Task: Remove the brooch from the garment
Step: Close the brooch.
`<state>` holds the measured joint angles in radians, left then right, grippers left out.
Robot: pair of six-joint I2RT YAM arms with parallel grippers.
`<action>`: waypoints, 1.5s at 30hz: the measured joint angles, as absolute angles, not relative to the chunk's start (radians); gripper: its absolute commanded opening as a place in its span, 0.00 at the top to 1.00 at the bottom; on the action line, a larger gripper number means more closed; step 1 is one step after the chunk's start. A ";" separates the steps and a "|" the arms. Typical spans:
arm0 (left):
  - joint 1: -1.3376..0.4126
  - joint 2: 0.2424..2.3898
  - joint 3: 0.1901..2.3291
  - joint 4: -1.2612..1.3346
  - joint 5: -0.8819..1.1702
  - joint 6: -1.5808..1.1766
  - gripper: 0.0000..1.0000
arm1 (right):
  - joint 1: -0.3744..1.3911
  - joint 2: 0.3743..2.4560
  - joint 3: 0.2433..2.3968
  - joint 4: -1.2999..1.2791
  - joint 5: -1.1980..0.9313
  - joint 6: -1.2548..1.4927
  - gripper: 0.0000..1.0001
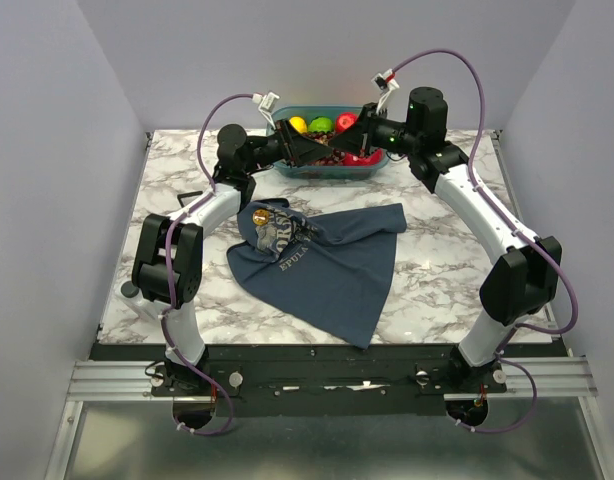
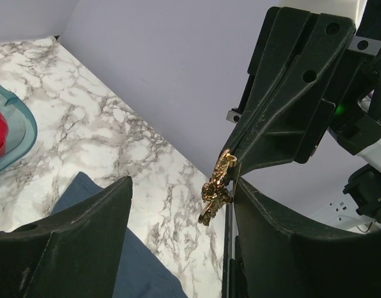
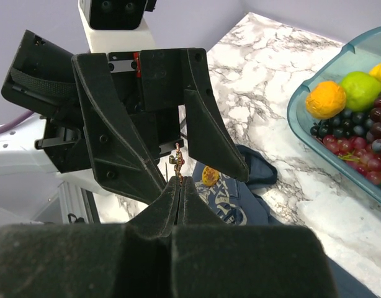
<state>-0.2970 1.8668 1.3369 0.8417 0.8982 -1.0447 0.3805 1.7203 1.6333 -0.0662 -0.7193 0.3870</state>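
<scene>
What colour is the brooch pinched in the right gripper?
The brooch is shiny gold; clearest in the left wrist view.

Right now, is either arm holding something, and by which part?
The right gripper pinches the brooch by one end; the left gripper is open, holding nothing.

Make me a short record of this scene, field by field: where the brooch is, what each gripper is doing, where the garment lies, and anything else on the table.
brooch: gold, held in the air, off the garment
right gripper: shut on the brooch, pinching it at the fingertips
left gripper: open, one finger on each side of the brooch
garment: dark blue, rumpled on the marble table, print facing up
fruit tray: teal, at the far edge, holding fruit
</scene>
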 measured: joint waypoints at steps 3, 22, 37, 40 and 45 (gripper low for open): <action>-0.301 1.867 1.350 0.809 0.898 -1.020 0.32 | 0.379 1.721 1.633 -0.068 -0.715 0.386 1.00; -0.293 1.864 1.346 0.791 0.897 -1.022 0.33 | 0.383 1.723 1.633 -0.076 -0.700 0.373 1.00; -0.287 1.863 1.341 0.798 0.898 -1.046 0.33 | 0.385 1.723 1.633 -0.075 -0.700 0.362 1.00; -0.286 1.863 1.337 0.808 0.898 -1.057 0.32 | 0.385 1.723 1.633 -0.075 -0.701 0.357 1.00; -0.277 1.863 1.330 0.824 0.898 -1.072 0.34 | 0.385 1.723 1.625 -0.071 -0.705 0.348 0.99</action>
<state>-0.2768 1.8633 1.3304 0.8238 0.8982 -1.0718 0.3851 1.7226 1.6245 -0.0708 -0.7048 0.3481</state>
